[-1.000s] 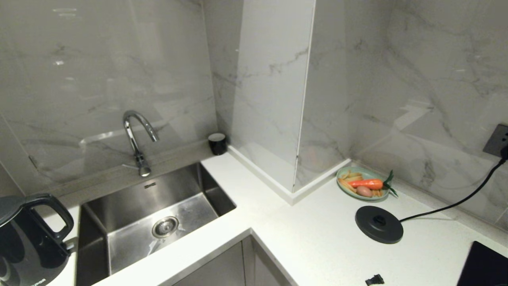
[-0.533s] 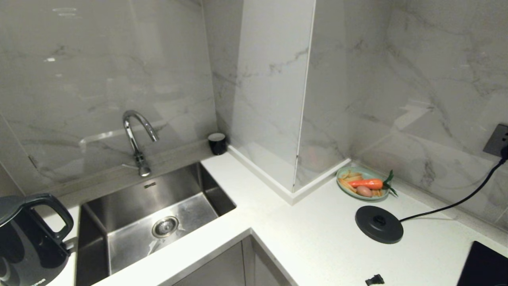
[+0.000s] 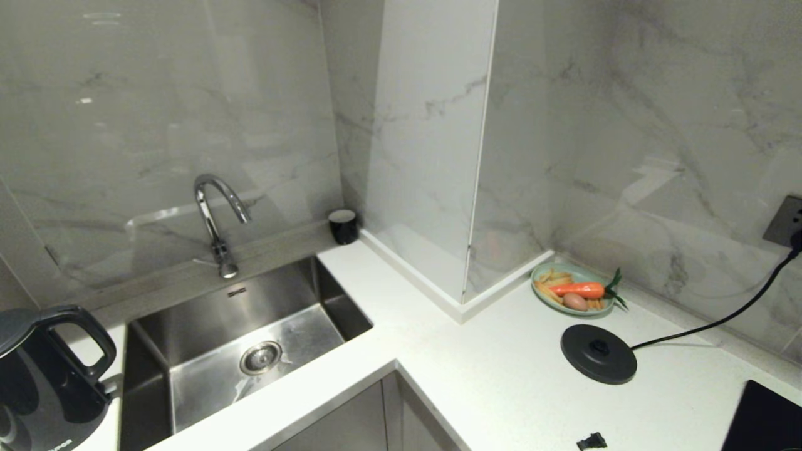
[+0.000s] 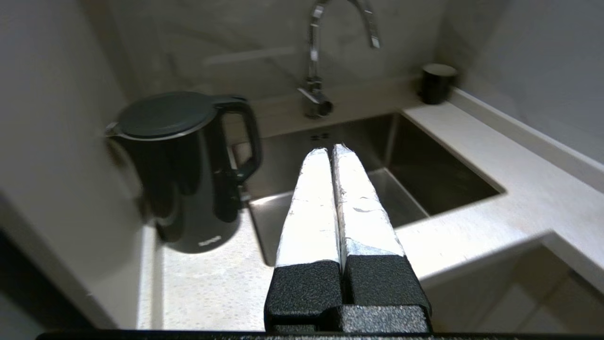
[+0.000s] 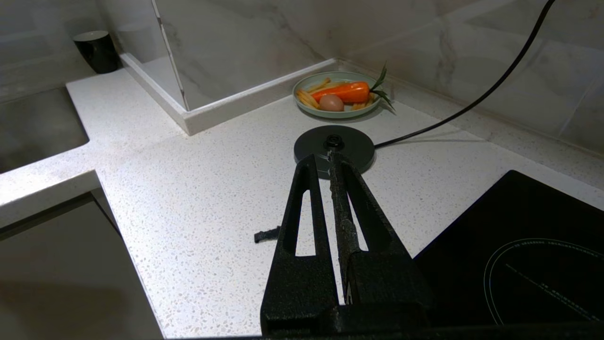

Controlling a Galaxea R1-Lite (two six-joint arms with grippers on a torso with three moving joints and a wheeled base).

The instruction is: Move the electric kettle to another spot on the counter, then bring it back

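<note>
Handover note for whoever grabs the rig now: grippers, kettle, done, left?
Left gripper: shut, empty, held back in front of the sink, clear of the electric kettle.
Right gripper: shut, empty, held back from the base disc, pointing toward it.
Kettle stands upright on the counter left of the sink, off its corded base disc.
Done: kettle moved away from the base.
Left: grasp the handle and bring it back to the base.

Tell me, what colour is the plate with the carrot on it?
Pale green plate, clearest in the right wrist view.
</note>
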